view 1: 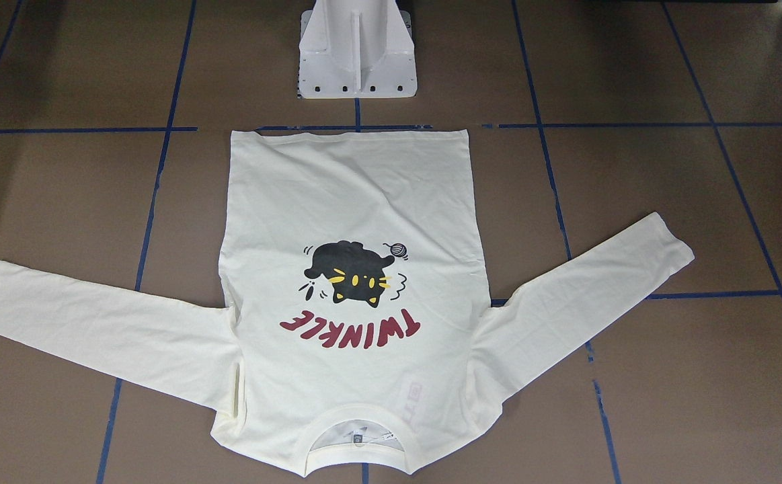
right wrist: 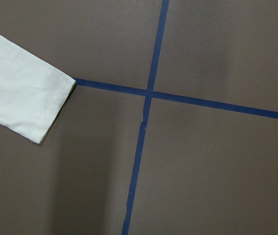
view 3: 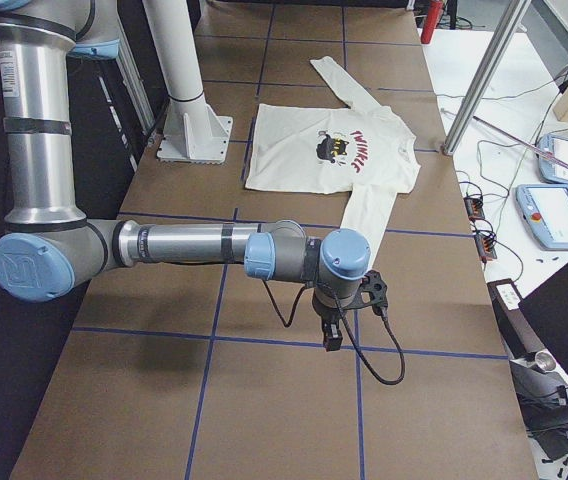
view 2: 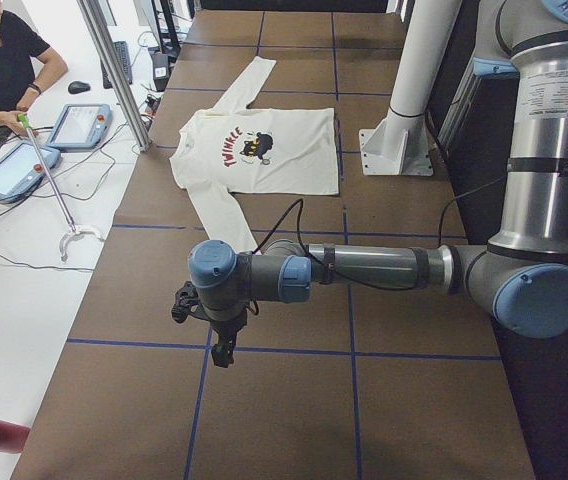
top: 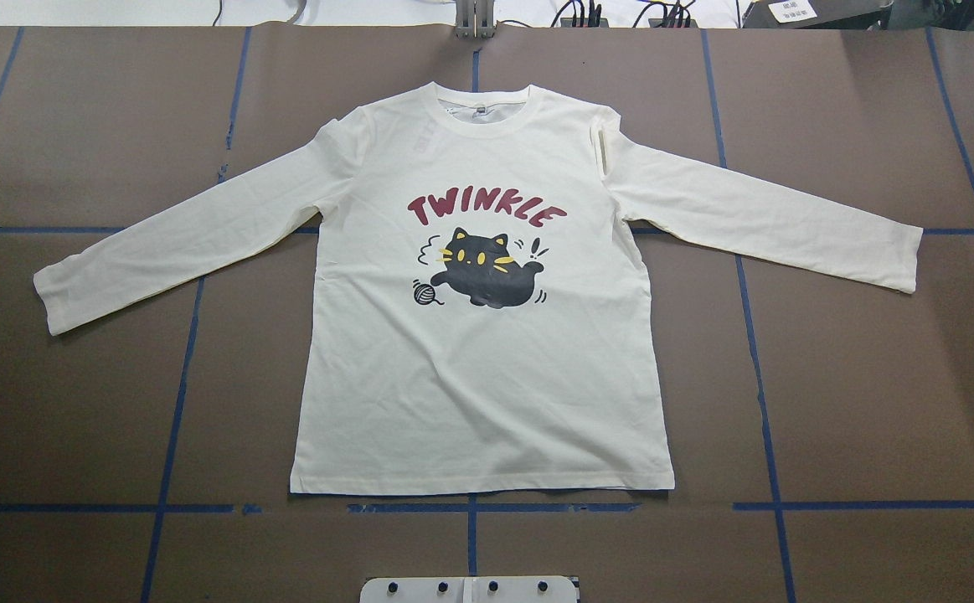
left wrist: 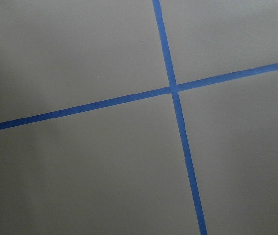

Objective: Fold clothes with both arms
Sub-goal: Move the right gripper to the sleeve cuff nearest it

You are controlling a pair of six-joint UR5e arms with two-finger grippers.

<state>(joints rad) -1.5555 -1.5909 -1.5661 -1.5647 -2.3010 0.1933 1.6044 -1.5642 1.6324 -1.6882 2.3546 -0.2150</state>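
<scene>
The left arm (view 2: 384, 268) reaches out well above bare table (top: 76, 402), well apart from the shirt, with the left gripper (view 2: 222, 345) pointing down at the blue tape lines (left wrist: 173, 88). It shows only from the side, so I cannot tell how far its fingers are parted, and it appears to hold nothing. The left-side sleeve (top: 177, 243) lies spread out and angled toward the robot. The shirt (top: 487, 377) lies flat and print up in the middle of the table, with its collar (top: 482, 105) at the far edge and its hem (top: 482, 486) near the base (view 1: 357, 54). The right-side sleeve (top: 771, 222) is spread out the same way. Its cuff (right wrist: 26, 103) shows in the right wrist view, touching a tape line. The right arm (view 3: 184, 245) mirrors the left, with the right gripper (view 3: 332, 335) hanging over open table beyond that cuff. Its opening cannot be judged either, and nothing seems to be in it. By the look of things no fold is made yet. Both sleeves likely need bringing in over the body, and then the body itself needs folding, so the whole task remains.
</scene>
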